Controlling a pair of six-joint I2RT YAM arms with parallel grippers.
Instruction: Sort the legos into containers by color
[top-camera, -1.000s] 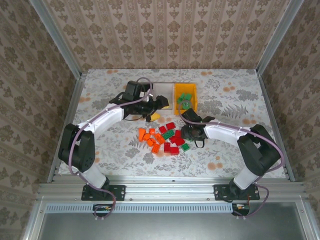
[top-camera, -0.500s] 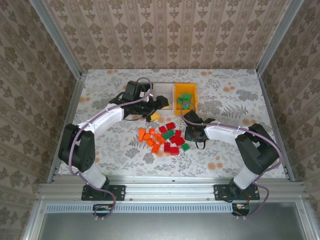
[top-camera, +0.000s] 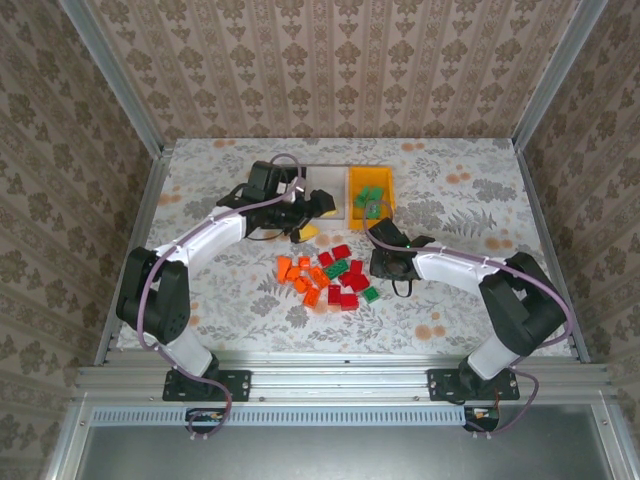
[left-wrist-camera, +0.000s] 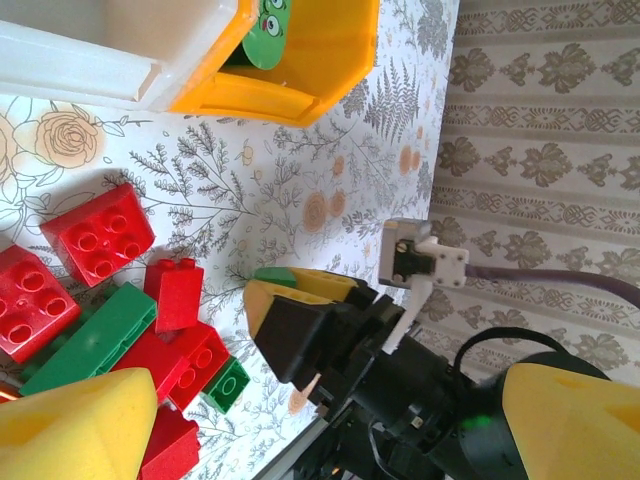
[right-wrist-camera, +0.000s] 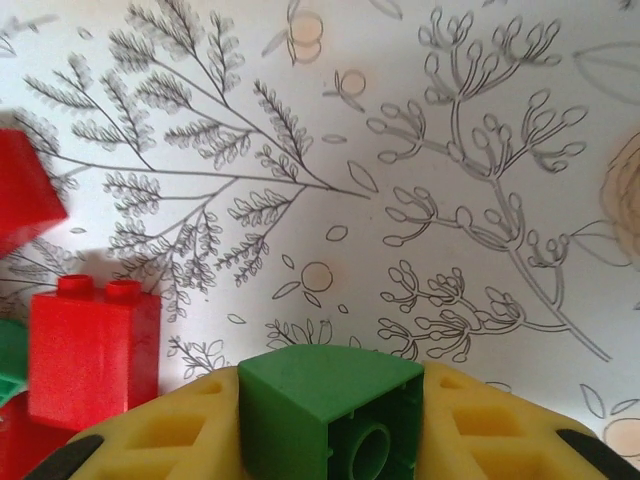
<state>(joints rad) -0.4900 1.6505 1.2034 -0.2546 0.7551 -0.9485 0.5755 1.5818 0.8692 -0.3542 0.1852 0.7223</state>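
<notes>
At bottom centre, the right gripper (right-wrist-camera: 330, 432) pinches a small green plastic studded brick (right-wrist-camera: 300, 400). The hold seems shallow, so the brick may slip out before reaching the orange-yellow plastic bin (top-camera: 392, 200).

Soft, even light fills the overhead view: the floral surface (top-camera: 470, 200) reads bright, and the bricks (top-camera: 325, 278) throw only short, faint shadows. From the left wrist, the white bin (left-wrist-camera: 100, 40) at the surface's far edge washes out to near-featureless glare, and the yellow fingertips (left-wrist-camera: 75, 425) of the left hand (left-wrist-camera: 325, 422) are soft from closeness. From the right wrist the print is crisp. A red brick (right-wrist-camera: 95, 350) casts a dim shadow, and the hollow of the green brick (right-wrist-camera: 325, 415) in the right hand (right-wrist-camera: 330, 435) sits in shade.
</notes>
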